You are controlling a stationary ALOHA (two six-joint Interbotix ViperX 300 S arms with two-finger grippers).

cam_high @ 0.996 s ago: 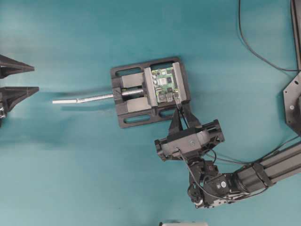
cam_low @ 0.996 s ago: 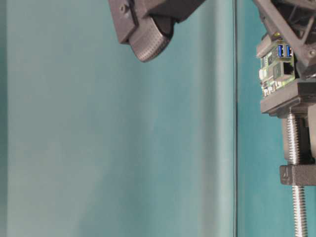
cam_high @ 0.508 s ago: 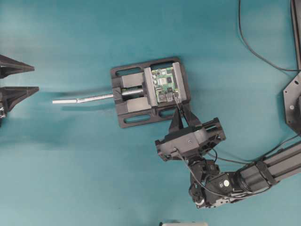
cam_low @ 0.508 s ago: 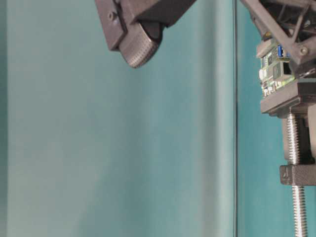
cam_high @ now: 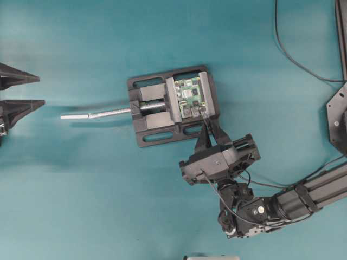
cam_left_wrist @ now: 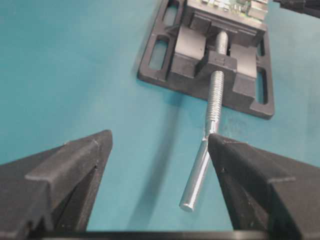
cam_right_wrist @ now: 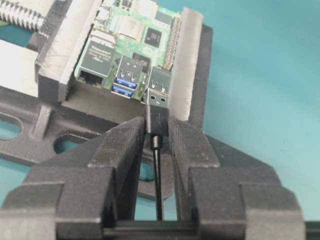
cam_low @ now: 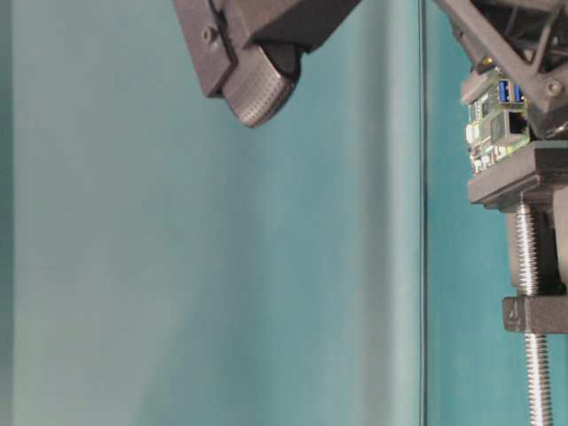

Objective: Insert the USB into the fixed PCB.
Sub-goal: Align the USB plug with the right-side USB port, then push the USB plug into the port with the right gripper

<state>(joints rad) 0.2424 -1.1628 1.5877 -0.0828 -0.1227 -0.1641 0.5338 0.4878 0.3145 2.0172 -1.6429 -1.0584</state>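
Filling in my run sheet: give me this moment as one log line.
right gripper: shut on dark silver-tipped USB plug | plug: tip at green circuit board's port | left gripper: open, idle | black vise: clamps board

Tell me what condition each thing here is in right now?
USB: pinched in the right gripper, metal tip at a port on the board's edge.
Fixed PCB: clamped flat in the vise.
Vise screw rod: sticking out sideways.
Left gripper: open, empty.
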